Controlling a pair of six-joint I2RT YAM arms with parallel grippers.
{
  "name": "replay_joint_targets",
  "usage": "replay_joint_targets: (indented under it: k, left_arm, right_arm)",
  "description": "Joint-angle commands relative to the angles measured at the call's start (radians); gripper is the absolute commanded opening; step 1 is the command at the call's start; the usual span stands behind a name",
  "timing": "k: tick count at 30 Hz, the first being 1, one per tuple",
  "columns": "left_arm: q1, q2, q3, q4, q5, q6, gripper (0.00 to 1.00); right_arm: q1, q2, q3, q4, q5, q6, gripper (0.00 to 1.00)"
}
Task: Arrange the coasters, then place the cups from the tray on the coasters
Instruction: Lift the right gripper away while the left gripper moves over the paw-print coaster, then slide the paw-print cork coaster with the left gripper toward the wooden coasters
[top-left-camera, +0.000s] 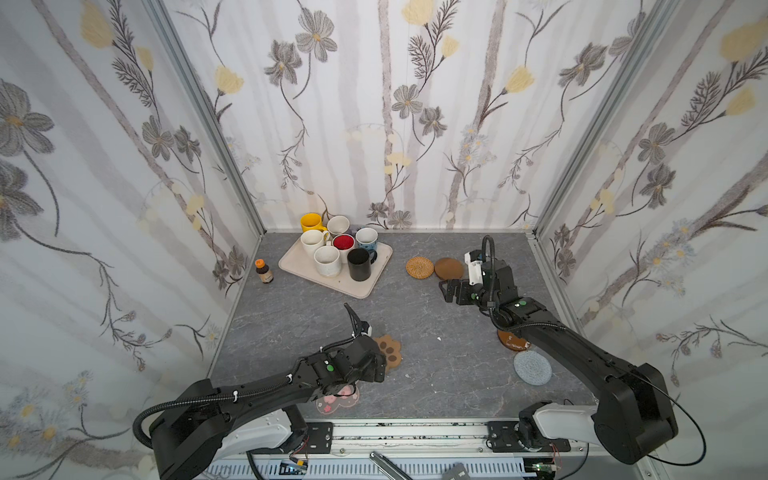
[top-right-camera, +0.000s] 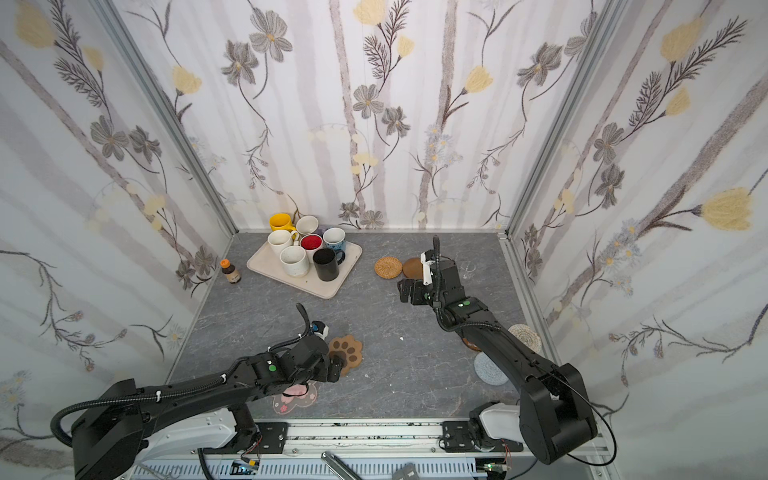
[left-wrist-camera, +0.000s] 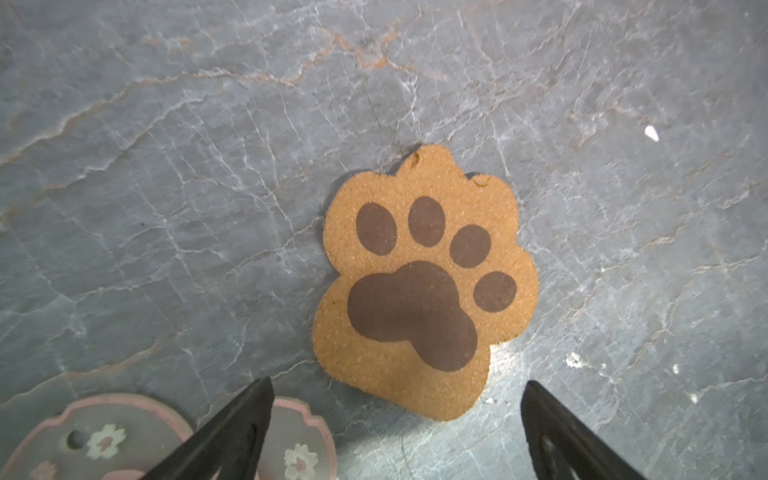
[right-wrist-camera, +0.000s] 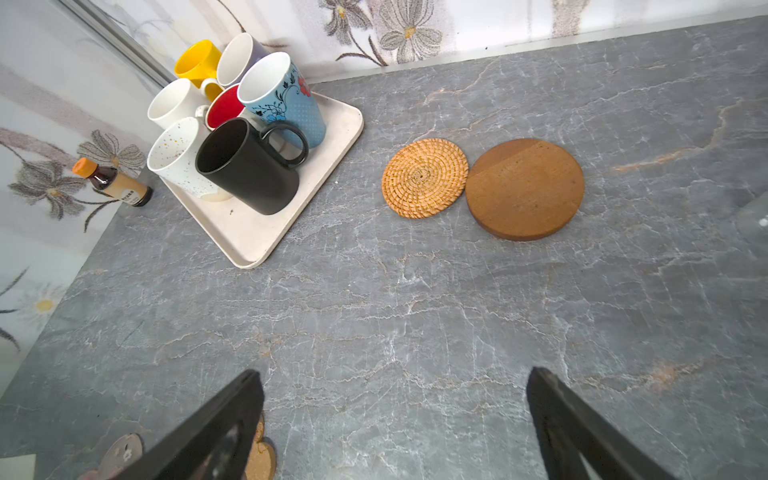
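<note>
Several cups (top-left-camera: 327, 259) (right-wrist-camera: 249, 166) stand crowded on the beige tray (top-left-camera: 365, 286) at the back left. A rattan coaster (top-left-camera: 419, 267) (right-wrist-camera: 424, 178) touches a brown wooden round coaster (top-left-camera: 448, 269) (right-wrist-camera: 524, 189) at the back. My left gripper (top-left-camera: 379, 366) (left-wrist-camera: 397, 386) hangs open just above the near edge of the paw-print coaster (top-left-camera: 390, 351) (left-wrist-camera: 419, 286); the pink blossom coaster (top-left-camera: 332, 404) (left-wrist-camera: 95, 436) lies partly under that arm. Holding nothing, my right gripper (top-left-camera: 446, 289) (right-wrist-camera: 395, 376) is open over bare table near the back pair. A grey-blue knitted coaster (top-left-camera: 532, 368) lies by the right arm.
An orange-capped brown bottle (top-left-camera: 264, 271) stands left of the tray by the wall. Another wooden coaster (top-left-camera: 513, 340) and a beige braided one (top-right-camera: 524, 337) are partly hidden by the right arm. Walls close in the table on three sides.
</note>
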Motion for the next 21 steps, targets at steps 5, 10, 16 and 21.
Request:
replay_joint_targets:
  k: [5,10,16,21]
  left_arm:
    - [-0.059,0.06,0.021,-0.023,-0.056,-0.024,0.97]
    - [-0.081,0.108,0.041,-0.032,-0.075,-0.018,0.97]
    - [-0.095,0.202,0.082,-0.036,-0.085,-0.02,0.96]
    - [-0.1,0.239,0.105,-0.034,-0.093,-0.019,0.93]
  right_arm:
    - [0.0,-0.044,-0.049,0.104,-0.006,0.02,1.0]
    - [0.0,-0.036,-0.057,0.116,-0.013,0.023,1.0]
    - [-0.004,-0.012,-0.062,0.124,0.006,0.042,1.0]
    - [-0.01,-0.006,-0.065,0.124,0.005,0.049,1.0]
